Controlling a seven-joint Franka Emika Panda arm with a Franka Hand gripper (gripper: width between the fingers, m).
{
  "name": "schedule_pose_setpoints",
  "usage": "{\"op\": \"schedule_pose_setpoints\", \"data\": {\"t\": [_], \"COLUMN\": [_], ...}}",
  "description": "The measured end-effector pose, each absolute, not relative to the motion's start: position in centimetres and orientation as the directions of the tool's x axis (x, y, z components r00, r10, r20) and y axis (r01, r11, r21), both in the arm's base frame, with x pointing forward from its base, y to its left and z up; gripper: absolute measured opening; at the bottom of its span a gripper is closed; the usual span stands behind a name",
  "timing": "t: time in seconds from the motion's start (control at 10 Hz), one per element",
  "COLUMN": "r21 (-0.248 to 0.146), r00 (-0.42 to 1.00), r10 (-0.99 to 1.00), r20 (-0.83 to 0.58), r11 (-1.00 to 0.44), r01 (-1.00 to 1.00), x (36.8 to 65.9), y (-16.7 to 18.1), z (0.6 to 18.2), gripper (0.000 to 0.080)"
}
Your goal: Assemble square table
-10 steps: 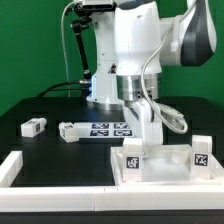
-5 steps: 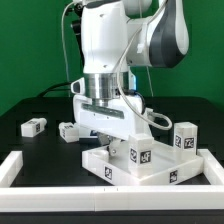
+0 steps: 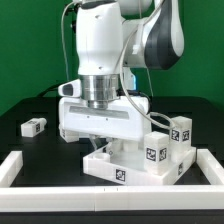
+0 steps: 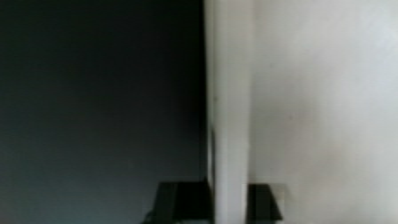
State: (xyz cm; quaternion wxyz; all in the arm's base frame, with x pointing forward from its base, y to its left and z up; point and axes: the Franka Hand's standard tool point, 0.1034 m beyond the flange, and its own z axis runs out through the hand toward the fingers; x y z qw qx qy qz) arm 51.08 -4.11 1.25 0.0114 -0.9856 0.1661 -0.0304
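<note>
The white square tabletop [image 3: 135,165] lies low at the front, turned at an angle, with black-and-white tags [image 3: 157,155] on its edges. A white tagged leg [image 3: 180,132] stands up at its corner on the exterior view's right. The gripper [image 3: 105,145] reaches down onto the tabletop from above, and its fingers show below the wide white hand. In the wrist view the gripper [image 4: 221,203] is shut on the tabletop's thin white edge [image 4: 228,100], with a black finger [image 4: 180,203] on each side of it. A loose leg [image 3: 34,126] lies on the black table on the exterior view's left.
Low white border bars run along the front [image 3: 60,187] and on the exterior view's left [image 3: 12,167]. Another small white part [image 3: 64,131] shows partly behind the hand. The arm's body fills the middle of the view, with a green wall behind it.
The arm has swung towards the exterior view's left and turned its wrist. The held tabletop has rotated with it, so other tagged edges and the upright leg now face the camera.
</note>
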Motion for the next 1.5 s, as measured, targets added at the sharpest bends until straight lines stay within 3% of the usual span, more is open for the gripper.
{"op": "schedule_pose_setpoints", "data": {"t": [0.4, 0.6, 0.7, 1.1, 1.5], "r21": [-0.003, 0.018, 0.041, 0.081, 0.139], "r00": [0.996, 0.979, 0.929, 0.809, 0.494], "r10": [-0.070, 0.190, 0.364, 0.586, 0.869], "r20": [0.062, 0.069, 0.067, 0.044, 0.022], "r11": [-0.998, -0.982, -0.931, -0.809, -0.492], "r01": [-0.070, 0.190, 0.362, 0.582, 0.859], "x": [51.2, 53.5, 54.3, 54.4, 60.0], "y": [-4.6, -4.5, -5.0, -5.7, -0.2], "z": [1.1, 1.7, 1.8, 1.8, 1.6], "gripper": [0.0061, 0.0061, 0.0061, 0.0061, 0.0067]}}
